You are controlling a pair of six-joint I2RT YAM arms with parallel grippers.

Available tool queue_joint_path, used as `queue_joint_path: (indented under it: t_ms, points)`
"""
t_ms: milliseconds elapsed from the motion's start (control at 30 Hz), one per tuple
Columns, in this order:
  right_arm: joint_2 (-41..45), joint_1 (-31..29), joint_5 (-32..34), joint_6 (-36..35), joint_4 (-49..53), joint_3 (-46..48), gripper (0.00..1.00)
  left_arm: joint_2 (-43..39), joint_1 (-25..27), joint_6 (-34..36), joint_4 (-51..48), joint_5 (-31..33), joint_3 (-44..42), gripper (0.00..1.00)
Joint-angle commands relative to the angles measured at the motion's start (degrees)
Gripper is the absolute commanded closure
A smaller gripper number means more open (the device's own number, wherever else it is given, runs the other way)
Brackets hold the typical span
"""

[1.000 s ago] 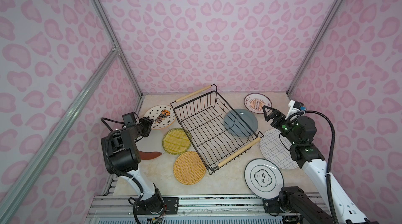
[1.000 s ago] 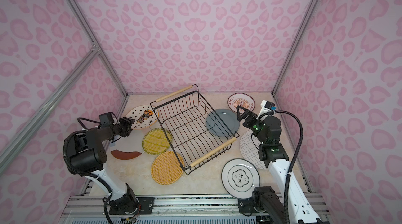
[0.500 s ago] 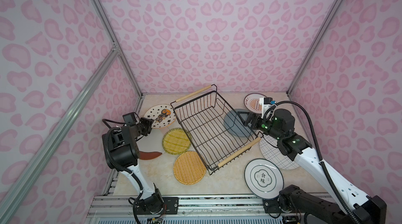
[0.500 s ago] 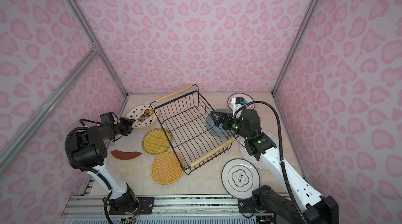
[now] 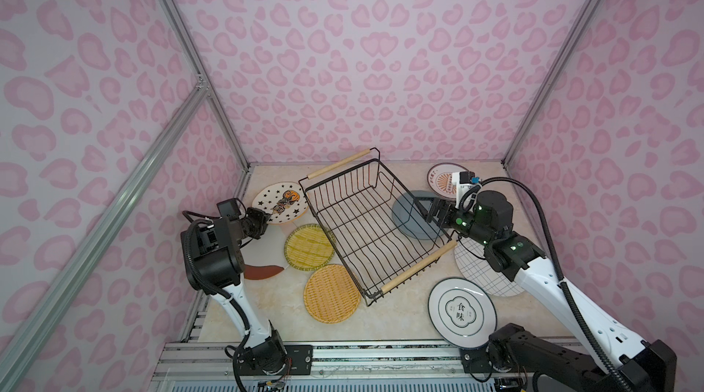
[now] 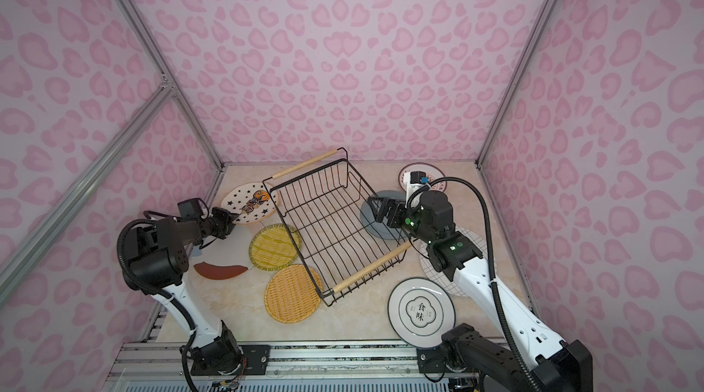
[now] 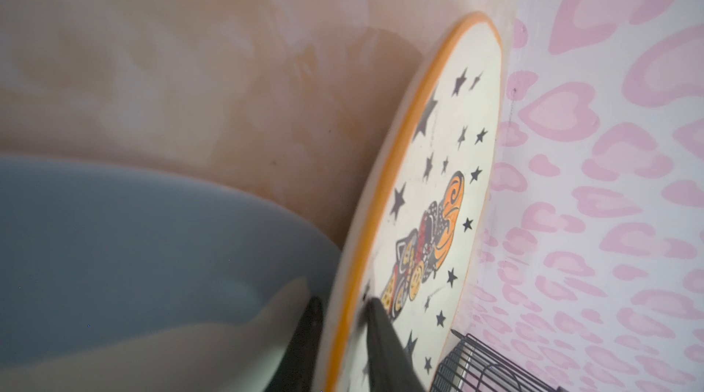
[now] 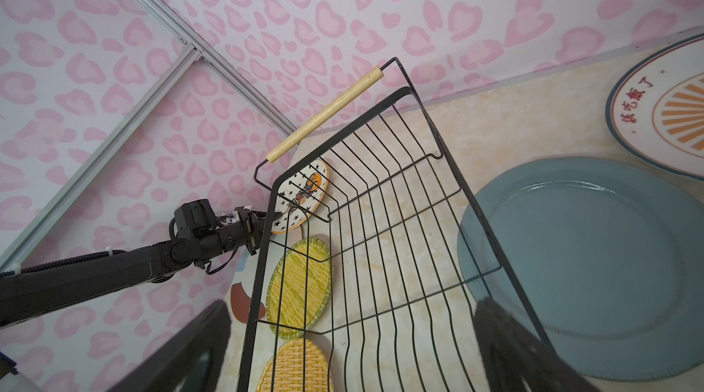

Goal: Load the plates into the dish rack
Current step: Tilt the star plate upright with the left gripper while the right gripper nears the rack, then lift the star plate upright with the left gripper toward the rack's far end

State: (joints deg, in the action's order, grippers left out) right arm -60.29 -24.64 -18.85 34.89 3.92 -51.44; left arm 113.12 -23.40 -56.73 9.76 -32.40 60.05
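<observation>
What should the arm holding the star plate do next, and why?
Probably lift the star plate up a little, toward the dish rack. The left gripper has its fingers pinched on the plate's orange rim, and the rack beside it holds no plates yet.

The rack (image 5: pixel 418 266) stands diagonally at the middle of the desk (image 5: pixel 396 317), open from above. Left-edge lane obstructed: star plate (image 5: pixel 280 203), back woven plate (image 5: pixel 306 246) and front woven plate (image 5: pixel 331 293) are just beside the rack. The grey plate (image 5: pixel 405 224) sits partly under its right side. Front edge, centre: bare strip, passable.
</observation>
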Motion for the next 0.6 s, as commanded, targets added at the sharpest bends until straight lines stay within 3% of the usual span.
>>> queue_joint_path:
  t_ms: [0,133,433,567]
  points:
    - [0.7,0.0,1.9,-1.7,1.6,-0.3,0.0,-0.4,0.0,-1.1,2.7,0.1,0.4,0.85]
    - [1.3,0.0,2.5,-2.2,2.4,-0.5,0.0,-4.0,0.0,-1.2,2.9,0.0,-0.2,0.96]
    - [0.4,0.0,2.1,-2.4,2.4,-0.7,0.0,-13.1,0.0,-3.6,3.2,1.1,-1.5,0.96]
    - [0.0,0.0,2.1,-2.8,2.9,-1.0,0.0,-18.3,-0.1,-3.7,0.0,5.1,-1.8,0.96]
